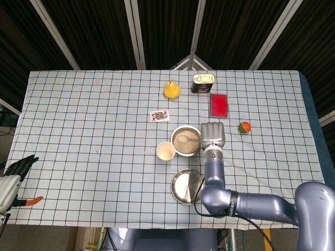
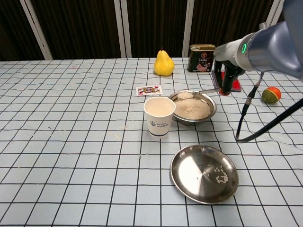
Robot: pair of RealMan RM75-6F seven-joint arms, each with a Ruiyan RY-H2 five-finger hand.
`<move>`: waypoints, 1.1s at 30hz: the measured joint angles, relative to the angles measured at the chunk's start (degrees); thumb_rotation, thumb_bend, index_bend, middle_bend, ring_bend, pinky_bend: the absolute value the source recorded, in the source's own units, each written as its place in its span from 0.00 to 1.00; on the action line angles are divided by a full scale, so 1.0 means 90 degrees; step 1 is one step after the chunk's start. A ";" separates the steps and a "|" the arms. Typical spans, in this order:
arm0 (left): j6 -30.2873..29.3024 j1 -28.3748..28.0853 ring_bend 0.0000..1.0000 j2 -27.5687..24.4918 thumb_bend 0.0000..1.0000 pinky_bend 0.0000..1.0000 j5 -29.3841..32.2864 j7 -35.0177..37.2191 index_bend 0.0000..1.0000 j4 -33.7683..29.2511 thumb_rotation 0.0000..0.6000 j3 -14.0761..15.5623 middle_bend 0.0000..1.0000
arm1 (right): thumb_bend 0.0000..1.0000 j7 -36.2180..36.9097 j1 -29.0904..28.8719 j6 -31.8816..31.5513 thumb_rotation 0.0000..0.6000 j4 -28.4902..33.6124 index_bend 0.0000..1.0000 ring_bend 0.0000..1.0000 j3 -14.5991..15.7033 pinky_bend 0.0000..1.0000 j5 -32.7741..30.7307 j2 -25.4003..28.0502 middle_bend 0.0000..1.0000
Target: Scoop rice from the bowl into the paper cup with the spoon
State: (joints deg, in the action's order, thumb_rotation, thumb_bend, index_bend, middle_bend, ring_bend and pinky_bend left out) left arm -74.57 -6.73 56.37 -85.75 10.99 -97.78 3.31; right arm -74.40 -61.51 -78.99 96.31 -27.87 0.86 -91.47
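Over the round steel bowl [image 2: 195, 108] of white rice [image 2: 191, 109], the right hand [image 2: 229, 75] holds a rice-filled metal spoon [image 2: 195, 94]; left hand [image 1: 14, 170], at the bench's left edge, fingers spread.

A yellow pear [image 2: 164, 63] and a tin can [image 2: 202, 58] stand at the far side of the checked tablecloth [image 2: 71, 142]; a playing card [image 2: 148, 90], a red box [image 1: 218, 105], a small round fruit [image 2: 271, 95] and a steel plate [image 2: 204, 173] lie nearer.

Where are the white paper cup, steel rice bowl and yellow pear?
white paper cup [image 2: 159, 116], chest view, front wall.
steel rice bowl [image 2: 211, 107], chest view, right rim.
yellow pear [image 2: 164, 64], chest view, body.
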 measured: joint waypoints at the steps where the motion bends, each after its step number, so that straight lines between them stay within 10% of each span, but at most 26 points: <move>1: 0.0001 0.0000 0.00 0.0000 0.02 0.00 -0.0001 0.0000 0.00 0.0001 1.00 0.0001 0.00 | 0.54 0.0013 -0.0014 0.0022 1.00 -0.0022 0.68 1.00 0.0020 0.98 -0.0025 0.0000 0.96; 33: 0.0005 -0.0006 0.00 0.0002 0.02 0.00 -0.0008 -0.0019 0.00 -0.0002 1.00 -0.0004 0.00 | 0.54 0.0213 -0.0325 -0.0337 1.00 0.0509 0.68 1.00 0.0007 0.98 -0.0431 0.0357 0.96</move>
State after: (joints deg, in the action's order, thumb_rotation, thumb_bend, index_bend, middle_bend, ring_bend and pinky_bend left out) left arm -74.53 -6.79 56.39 -85.82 10.82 -97.80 3.27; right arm -72.48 -64.43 -82.02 100.89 -27.81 -3.02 -88.26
